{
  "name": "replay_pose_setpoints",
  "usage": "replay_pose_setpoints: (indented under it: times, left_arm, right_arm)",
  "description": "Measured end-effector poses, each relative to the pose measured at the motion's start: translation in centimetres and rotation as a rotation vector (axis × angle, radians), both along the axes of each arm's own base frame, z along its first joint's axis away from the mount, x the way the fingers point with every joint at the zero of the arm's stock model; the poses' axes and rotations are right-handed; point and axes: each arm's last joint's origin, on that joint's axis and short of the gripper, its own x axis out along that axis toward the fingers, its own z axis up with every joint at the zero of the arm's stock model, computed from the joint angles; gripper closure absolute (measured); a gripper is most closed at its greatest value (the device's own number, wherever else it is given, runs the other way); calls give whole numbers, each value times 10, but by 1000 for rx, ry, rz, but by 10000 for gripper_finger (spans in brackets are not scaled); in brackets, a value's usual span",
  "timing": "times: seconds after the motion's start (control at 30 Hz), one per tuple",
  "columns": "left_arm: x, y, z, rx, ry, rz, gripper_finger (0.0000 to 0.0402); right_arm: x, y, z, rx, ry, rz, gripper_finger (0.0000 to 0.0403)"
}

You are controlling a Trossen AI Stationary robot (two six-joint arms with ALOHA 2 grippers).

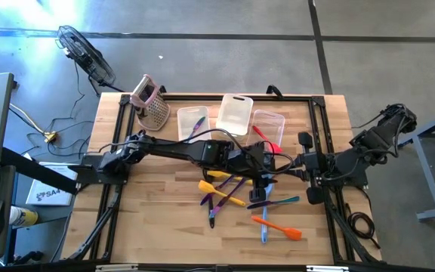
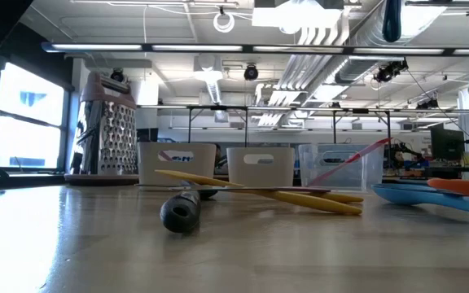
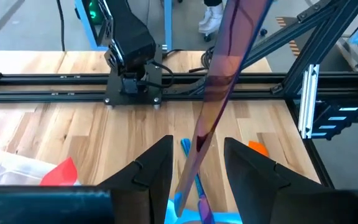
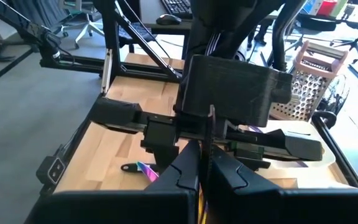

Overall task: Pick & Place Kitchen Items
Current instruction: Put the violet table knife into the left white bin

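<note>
Over the middle of the wooden table (image 1: 165, 227), the left arm reached across from the left side, and its left pincer (image 3: 196, 163) was part open around a purple utensil (image 3: 219, 93). From the left wrist, that slim purple piece rose steeply between the two dark fingers (image 3: 151, 171), clear of the boards. Below it lay a blue utensil (image 3: 186, 147) and the tip of an orange one (image 3: 258, 148), with a red piece (image 3: 63, 171) showing inside a clear tub.

Seen from above, the remaining kitchen items (image 1: 240, 198) lay scattered near the table's centre and front: yellow (image 1: 216, 189) and purple ones crossed together, a teal-handled one (image 1: 282, 202), and an orange spatula (image 1: 278, 227) lying over a blue one (image 1: 263, 229) nearer the front edge. At the back edge stood three tubs (image 1: 235, 113) in a row; the left-hand one held a purple utensil, the right-hand one a red utensil (image 1: 261, 137). A pink-topped grater (image 1: 152, 103) stood at the back left corner.

From the right side, the right arm reached in to the middle of the table, its right pincer (image 4: 204, 163) closed with fingers pressed together and the purple utensil between them.

From table height, a black handle end (image 2: 179, 215) lay nearest, with yellow utensils (image 2: 300, 197) crossing behind it.
</note>
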Motion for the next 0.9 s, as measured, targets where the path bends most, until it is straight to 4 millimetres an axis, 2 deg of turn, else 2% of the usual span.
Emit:
replay_pose_setpoints:
  times: [0.43, 0.6, 0.8, 0.9]
  left_arm:
    - [6, 4, -2, 31, -31, 36, 268]
    - [6, 4, -2, 31, -30, 36, 307]
    - [5, 3, -3, 38, -19, 29, 387]
    - [5, 3, -4, 48, -11, 44, 386]
  right_arm:
    - [0, 0, 1, -21, -8, 7, 399]
    - [0, 0, 1, -23, -8, 7, 399]
    - [0, 0, 0, -29, -7, -5, 399]
    - [0, 0, 0, -30, -4, -2, 398]
